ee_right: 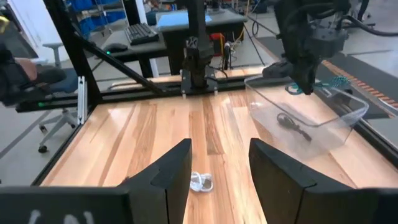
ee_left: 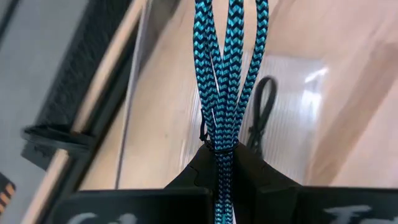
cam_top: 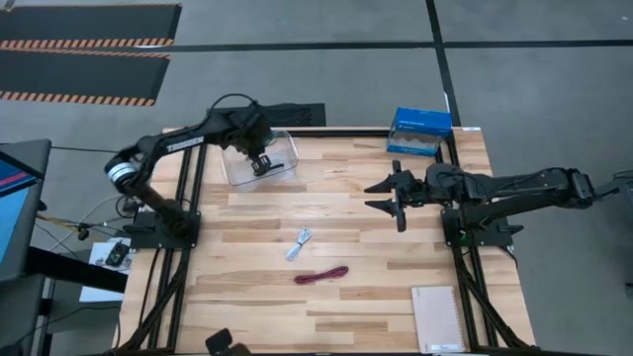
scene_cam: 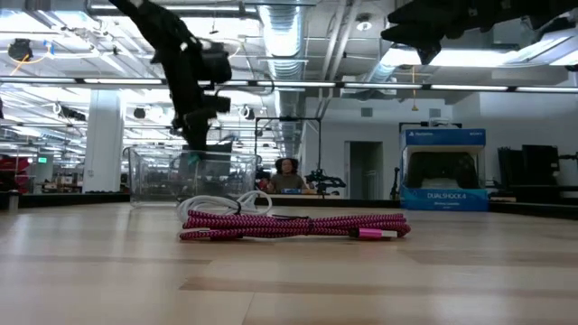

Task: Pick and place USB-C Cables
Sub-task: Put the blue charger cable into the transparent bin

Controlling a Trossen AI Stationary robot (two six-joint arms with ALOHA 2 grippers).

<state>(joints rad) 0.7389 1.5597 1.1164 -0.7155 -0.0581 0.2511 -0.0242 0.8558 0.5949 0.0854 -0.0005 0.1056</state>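
High view: Because the clear bin at the table's far left looks like the drop point, the left gripper hangs directly over it, so that what it carries should fall inside the walls. The right gripper waits near mid-table on the right, well apart from the cables. The white-grey cable and the maroon cable lie on the wooden table between the arms, untouched, probably next in turn. A blue box sits at the far edge and a notebook at the near right; neither seems part of the job.

Low view: The maroon cable lies flat in front, the white-grey one just behind it; the left arm reaches down at the bin beyond. A person sits far back in the room.

Left wrist view: The fingers are clenched on a teal-and-black braided cable, gripped at its tied waist so the loops stay bundled. A thin black cable already lies on the bin floor below.

Right wrist view: The right gripper stands partly open and empty, aimed across the table toward the white-grey cable. Beyond, the braided cable dangles above the bin, apparently not yet let go.
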